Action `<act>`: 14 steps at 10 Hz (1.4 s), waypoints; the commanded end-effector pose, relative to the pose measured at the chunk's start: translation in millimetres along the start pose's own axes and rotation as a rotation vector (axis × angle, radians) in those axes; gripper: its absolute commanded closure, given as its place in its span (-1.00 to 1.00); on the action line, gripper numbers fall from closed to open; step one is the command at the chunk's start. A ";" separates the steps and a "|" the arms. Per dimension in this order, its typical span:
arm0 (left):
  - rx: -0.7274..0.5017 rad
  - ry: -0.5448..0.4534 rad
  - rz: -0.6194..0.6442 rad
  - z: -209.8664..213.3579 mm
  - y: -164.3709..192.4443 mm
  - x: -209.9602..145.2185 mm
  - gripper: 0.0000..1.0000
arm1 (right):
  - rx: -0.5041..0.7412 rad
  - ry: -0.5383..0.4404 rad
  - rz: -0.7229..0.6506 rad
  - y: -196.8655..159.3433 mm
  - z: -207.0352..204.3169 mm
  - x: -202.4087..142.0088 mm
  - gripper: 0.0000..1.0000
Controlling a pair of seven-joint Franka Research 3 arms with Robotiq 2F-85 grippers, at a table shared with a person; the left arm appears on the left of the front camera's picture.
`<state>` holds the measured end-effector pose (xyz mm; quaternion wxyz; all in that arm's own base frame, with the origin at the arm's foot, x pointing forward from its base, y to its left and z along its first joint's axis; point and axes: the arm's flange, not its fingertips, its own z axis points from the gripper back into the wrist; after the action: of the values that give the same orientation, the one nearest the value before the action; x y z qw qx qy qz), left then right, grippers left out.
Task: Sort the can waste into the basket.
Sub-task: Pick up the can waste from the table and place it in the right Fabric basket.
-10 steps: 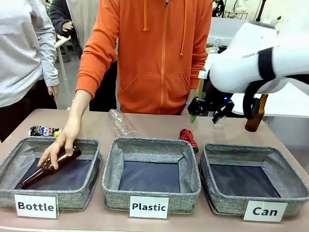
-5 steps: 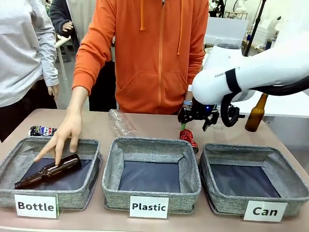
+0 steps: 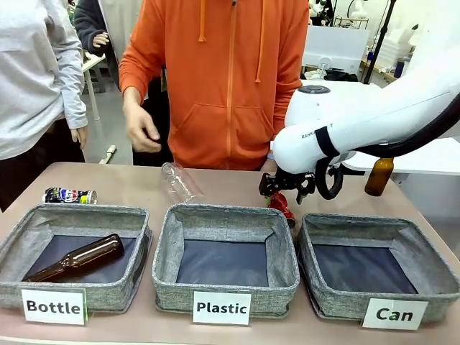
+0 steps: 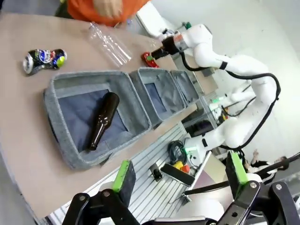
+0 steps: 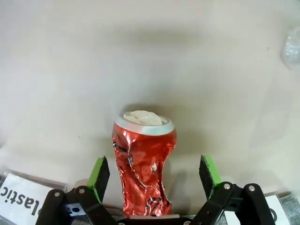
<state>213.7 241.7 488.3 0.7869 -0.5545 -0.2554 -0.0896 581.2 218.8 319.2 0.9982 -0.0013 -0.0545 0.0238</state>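
Red can [image 3: 280,205]: crushed and shiny, lying on the bench [image 3: 129,183] just beyond the gap between the middle and right baskets, at about 11 o'clock from the Can basket. In the right wrist view its silver end points to 12 o'clock.
Right end effector [image 3: 285,192]: low over the red can with jaws wide. In its own wrist view one green pad sits at 9 o'clock of the can and one at 3 o'clock, with a gap on each side. It grips nothing.
Dark can [image 3: 68,195]: crushed, with blue, red and white print, lying on its side at the bench's far left, at about 12 o'clock from the Bottle basket and well apart from the Can basket.
Can basket [image 3: 334,305]: grey woven fabric with dark lining, rightmost of three in a row, white label facing the camera.
Left end effector [image 4: 179,172]: jaws wide and gripping nothing, high above the bench's left end.
Bottle basket [image 3: 108,295]: leftmost, with a brown glass bottle [image 3: 79,259] lying tilted inside.
Plastic basket [image 3: 172,295]: in the middle.
Clear plastic bottle [image 3: 180,181]: lying on the bench at 11 o'clock from the Plastic basket.
Second brown bottle [image 3: 379,176]: upright at the bench's far right, partly hidden by the right arm.
Person: in an orange hoodie at 12 o'clock across the bench, one hand [image 3: 141,129] raised above it.
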 end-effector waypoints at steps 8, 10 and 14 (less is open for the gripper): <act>-0.017 0.281 0.042 -116.8 34.4 8.2 -1.00 | -0.037 0.014 -0.025 1.8 -6.3 7.6 0.20; -0.017 0.281 0.042 -116.8 34.4 8.2 -1.00 | -0.024 0.021 -0.019 1.9 -7.6 7.7 0.29; -0.017 0.281 0.042 -116.8 34.4 8.2 -1.00 | 0.017 0.040 -0.006 2.2 -6.8 7.3 1.00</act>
<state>272.1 149.0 431.4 0.8149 -0.5431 -0.1323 -0.1534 585.6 217.9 312.7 0.9989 -0.0037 -0.0436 0.0192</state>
